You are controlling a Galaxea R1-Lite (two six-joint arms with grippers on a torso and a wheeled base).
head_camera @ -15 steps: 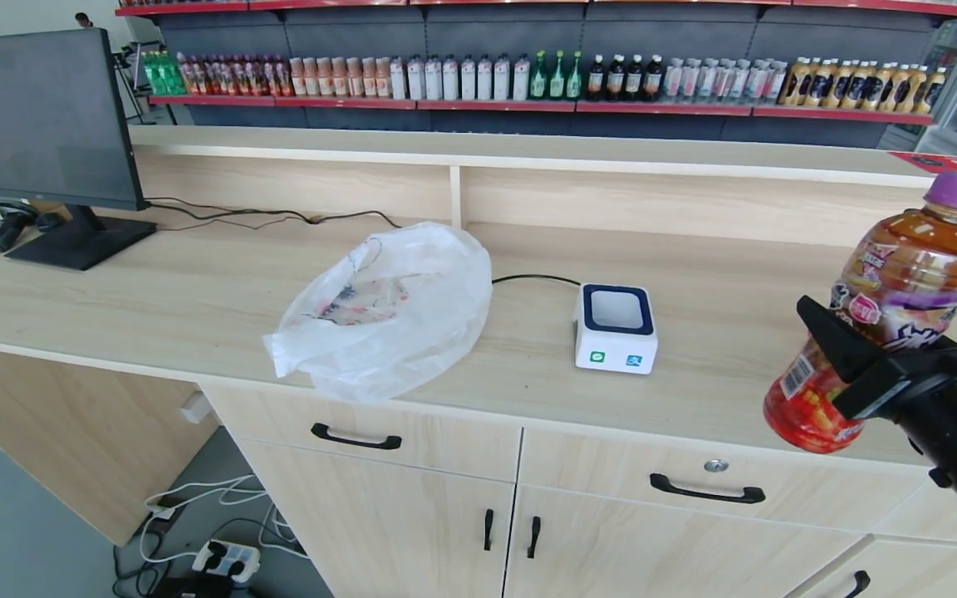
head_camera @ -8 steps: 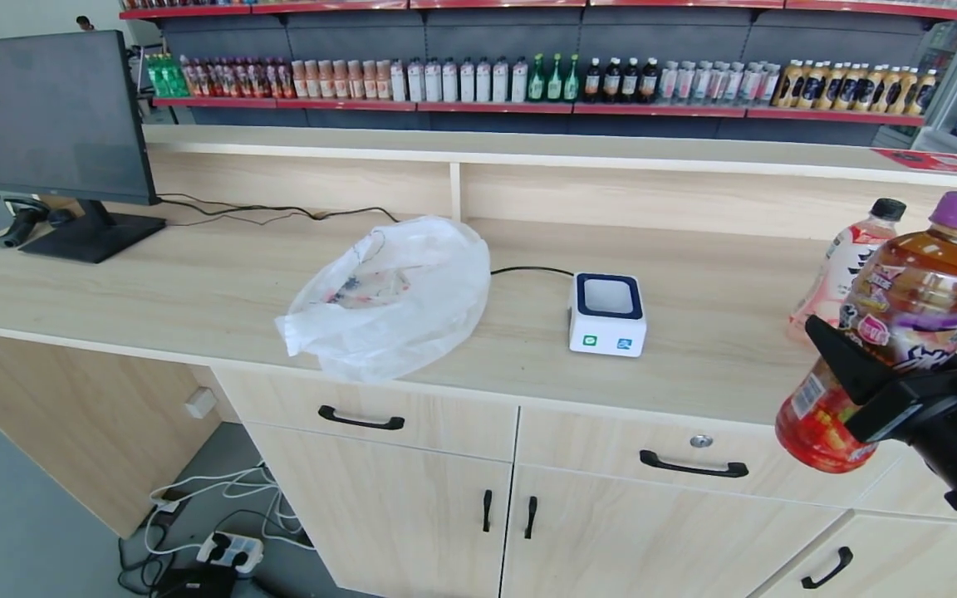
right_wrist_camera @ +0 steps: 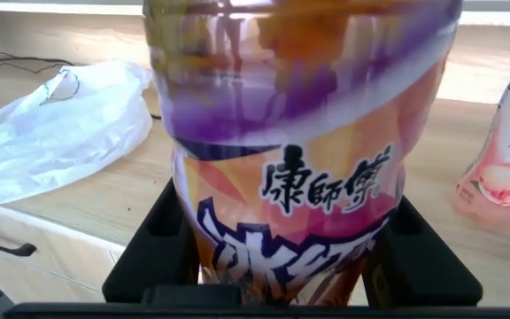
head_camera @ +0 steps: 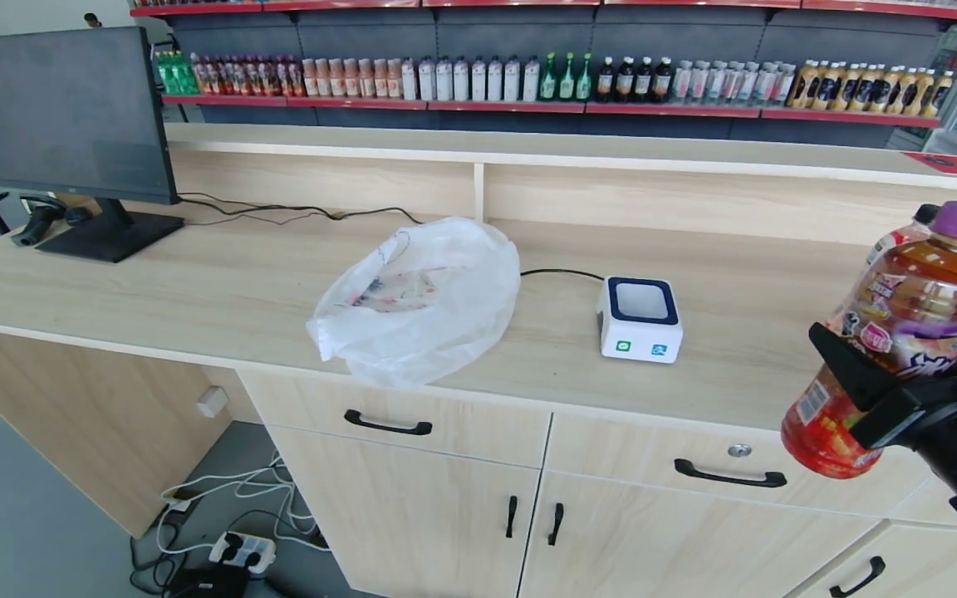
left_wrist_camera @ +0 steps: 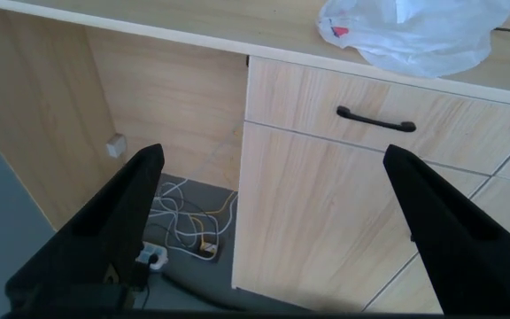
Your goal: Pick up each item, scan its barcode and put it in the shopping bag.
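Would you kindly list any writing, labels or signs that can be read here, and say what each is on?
Tea bottle: large characters across the label, brand print, left unquoted.
Barcode on that bottle: digits too small.
Scanner: a green and a blue icon, no legible words.
Pink bottle: label print cut off, unreadable.
Shelf bottles: labels too small.
Shopping bag: print inside blurred.

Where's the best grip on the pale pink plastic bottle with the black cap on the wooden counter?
Take the pale pink bottle around its mid body, level, from the counter's front edge: it stands upright and tapers toward the cap. The right gripper is full with the purple-capped tea bottle; the open left gripper looks free.
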